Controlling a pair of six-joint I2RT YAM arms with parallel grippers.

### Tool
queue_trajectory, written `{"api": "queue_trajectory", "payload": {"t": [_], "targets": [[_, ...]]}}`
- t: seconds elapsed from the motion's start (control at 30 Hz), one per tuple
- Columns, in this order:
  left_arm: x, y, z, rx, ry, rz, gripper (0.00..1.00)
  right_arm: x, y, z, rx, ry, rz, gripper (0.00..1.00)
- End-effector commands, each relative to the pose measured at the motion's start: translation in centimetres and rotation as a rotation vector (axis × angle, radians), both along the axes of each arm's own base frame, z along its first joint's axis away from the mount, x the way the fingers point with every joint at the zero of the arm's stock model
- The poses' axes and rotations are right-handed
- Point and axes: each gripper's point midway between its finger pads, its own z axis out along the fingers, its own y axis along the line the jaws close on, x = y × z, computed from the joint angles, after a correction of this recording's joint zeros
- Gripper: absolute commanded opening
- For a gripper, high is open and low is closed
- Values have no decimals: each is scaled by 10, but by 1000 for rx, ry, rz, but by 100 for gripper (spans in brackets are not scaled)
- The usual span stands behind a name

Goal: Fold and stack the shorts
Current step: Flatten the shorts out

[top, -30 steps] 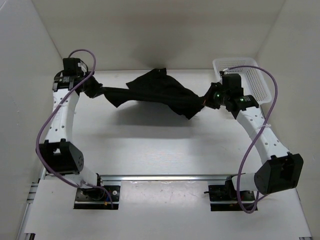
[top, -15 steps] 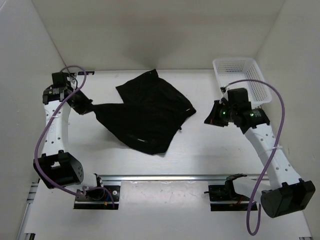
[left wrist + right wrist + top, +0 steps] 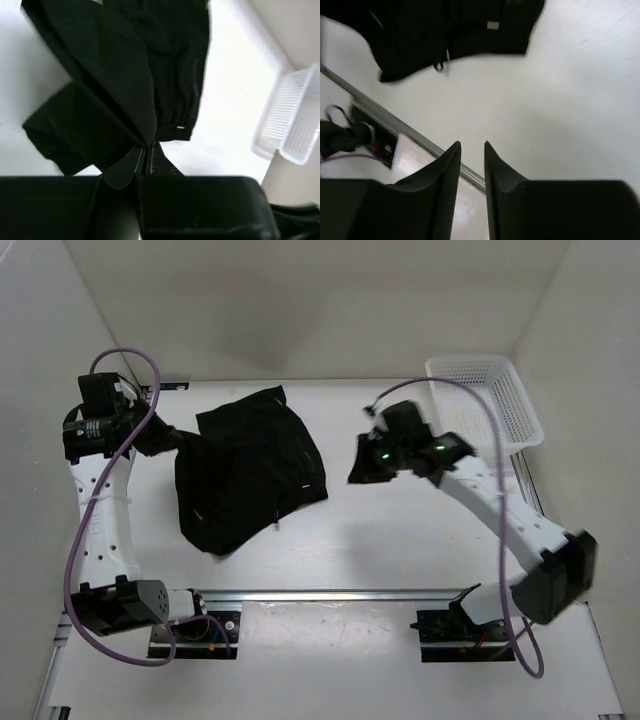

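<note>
Top view, clock directions about the table centre.

- Shorts (image 3: 250, 475): black and crumpled, lying on the table (image 3: 400, 540) at 9–10 o'clock. The long axis runs roughly from 12 o'clock to 7 o'clock, with the wider end towards 12. I cannot tell which edge is the waistband.
- Markings: one small pale tag (image 3: 181, 128) sits on the hem at the shorts' 3 o'clock edge. It also shows in the right wrist view (image 3: 493, 25), but it is too small to read. A short cord loop (image 3: 439, 64) hangs off the edge beside it.
- Left gripper (image 3: 165, 440): at the shorts' 10 o'clock corner, with its fingers pinched together on a fold of the black cloth (image 3: 148, 157). The cloth fans out from the pinch.
- Right gripper (image 3: 360, 472): at 3 o'clock of the shorts and apart from them. Its fingers are a narrow gap apart (image 3: 472, 160) with bare table between them, and it holds nothing.
- White mesh basket (image 3: 520, 410): at 2 o'clock, against the wall.
- Metal rail (image 3: 330, 595): runs along the 6 o'clock edge.
</note>
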Motion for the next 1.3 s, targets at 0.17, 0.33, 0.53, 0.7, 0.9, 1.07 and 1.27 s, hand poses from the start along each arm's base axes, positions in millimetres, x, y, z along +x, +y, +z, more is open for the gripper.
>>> {"api": "queue_trajectory", "payload": {"t": [0.17,0.33,0.53,0.7,0.9,1.07,1.27], "targets": [[-3,17,-18,69,64,56,10,-25,108,-113,-98,221,150,70],[3,22,-23,86,89,65,10,3,118,-146,-114,284,70,86],[5,27,-28,103,113,69,10,50,105,-199,-154,359,-46,86],[8,39,-37,137,152,104,10,79,99,-219,-141,388,-97,82],[0,66,-42,150,181,175,10,100,108,-232,-94,406,-77,43],[2,74,-56,139,224,191,10,137,86,-223,-102,351,-116,0],[9,71,-73,107,276,136,93,229,1,-186,-212,223,-297,0]]}}
